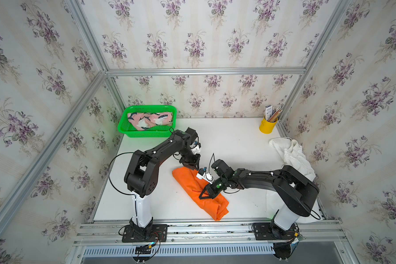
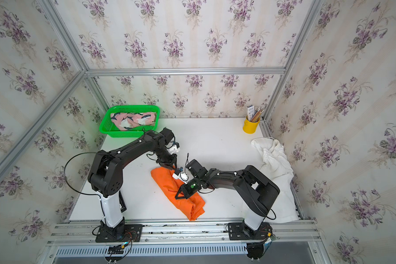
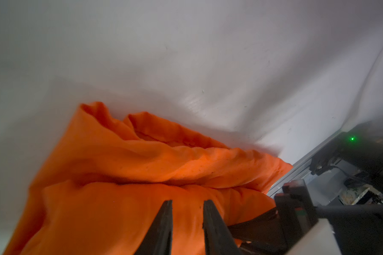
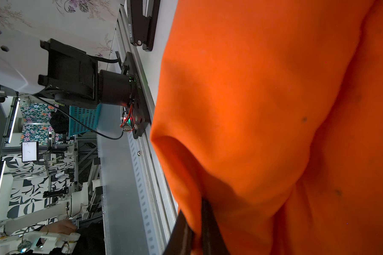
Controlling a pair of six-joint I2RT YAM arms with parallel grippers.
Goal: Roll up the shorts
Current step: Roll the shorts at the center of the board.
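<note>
Rolling the orange shorts [image 1: 185, 182], lying bunched right under both claws, probably midway through the roll. Worth holding the right claw [image 4: 197, 223] pinched tight on its fold, bringing the left claw [image 3: 187, 212] with tips narrowly apart down onto the far end, then turning both evenly. Gripping cloth with the right claw only. Hiding partly behind the right arm, well outside that claw: white shorts [image 1: 293, 157]. Peeking from the basket [image 1: 146, 107] beyond the left claw: pink shorts [image 1: 150, 120].
</note>
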